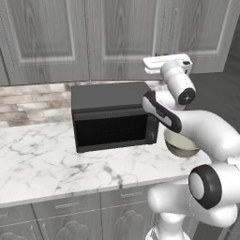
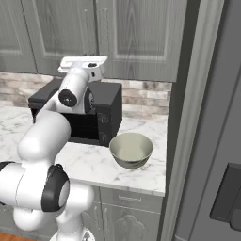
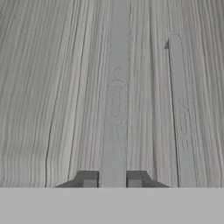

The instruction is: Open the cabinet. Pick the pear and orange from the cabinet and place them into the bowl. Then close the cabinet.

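My gripper point(image 3: 112, 178), fingers parted, faces the shut cabinet point(image 3: 65, 87), a handle point(image 3: 114, 87) between them. Bowl point(image 2: 131, 149) on desk point(image 2: 89, 162), nothing inside, at microwave's point(image 2: 94, 110) 4 o'clock.

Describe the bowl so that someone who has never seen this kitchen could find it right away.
Start at the black microwave on the white marble counter. Just to its right, beside the tall panel at the counter's end, stands the bowl. It is round and deep, cream inside and greyish outside, and much lower than the boxy microwave.
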Motion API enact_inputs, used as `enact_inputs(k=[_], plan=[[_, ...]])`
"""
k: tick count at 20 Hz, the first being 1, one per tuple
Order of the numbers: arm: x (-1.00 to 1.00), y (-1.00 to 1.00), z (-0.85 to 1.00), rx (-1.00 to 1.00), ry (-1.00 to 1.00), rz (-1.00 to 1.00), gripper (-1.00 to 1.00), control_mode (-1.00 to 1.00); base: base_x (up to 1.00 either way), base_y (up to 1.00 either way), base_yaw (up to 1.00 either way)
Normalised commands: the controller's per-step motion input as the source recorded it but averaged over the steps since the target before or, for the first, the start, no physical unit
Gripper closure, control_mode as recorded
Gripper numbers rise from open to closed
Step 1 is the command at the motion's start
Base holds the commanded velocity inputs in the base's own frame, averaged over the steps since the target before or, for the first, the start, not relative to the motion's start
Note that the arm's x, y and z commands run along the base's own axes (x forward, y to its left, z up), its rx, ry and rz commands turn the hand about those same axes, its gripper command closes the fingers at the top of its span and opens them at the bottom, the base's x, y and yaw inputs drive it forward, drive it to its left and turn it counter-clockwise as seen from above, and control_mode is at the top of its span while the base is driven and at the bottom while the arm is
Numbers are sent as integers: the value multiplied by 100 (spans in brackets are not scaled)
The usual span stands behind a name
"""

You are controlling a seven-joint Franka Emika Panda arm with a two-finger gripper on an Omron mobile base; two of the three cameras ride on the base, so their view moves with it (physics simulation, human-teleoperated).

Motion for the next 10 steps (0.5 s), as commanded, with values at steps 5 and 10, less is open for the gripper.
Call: enact_inputs(k=[5, 10], plan=[[-56, 49, 50, 0, 0, -8, 100, -100, 0, 0, 0], [-61, 68, 58, 0, 0, -10, 100, -100, 0, 0, 0]])
